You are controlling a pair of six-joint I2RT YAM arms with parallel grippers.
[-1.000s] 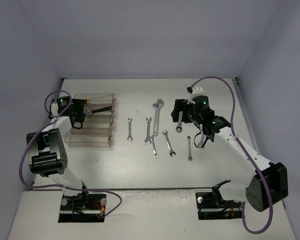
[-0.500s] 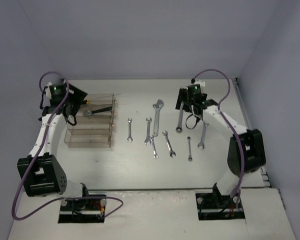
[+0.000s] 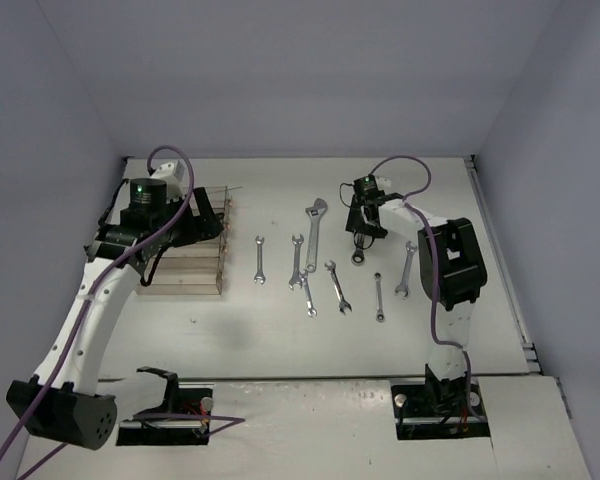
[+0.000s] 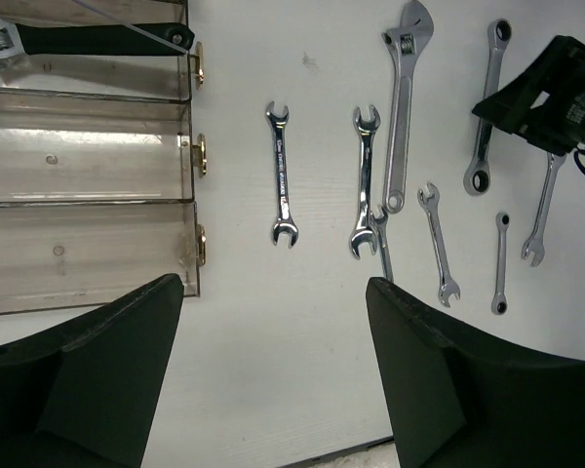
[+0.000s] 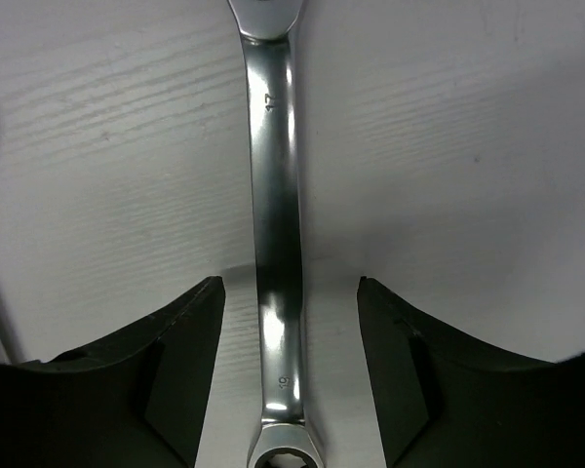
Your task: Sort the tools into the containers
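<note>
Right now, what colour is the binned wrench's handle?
The handle is black; left wrist view shows it best.

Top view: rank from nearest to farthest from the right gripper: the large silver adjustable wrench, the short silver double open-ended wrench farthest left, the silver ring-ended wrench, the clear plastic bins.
From the right gripper:
1. silver ring-ended wrench, directly beneath it.
2. large silver adjustable wrench, just to its left.
3. short silver double open-ended wrench, further left.
4. clear plastic bins, far left.

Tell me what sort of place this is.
Probably a robotics lab test cell: two robot arms bolted to a white table, plain walls around it, and wrenches laid out beside clear bins.
</note>
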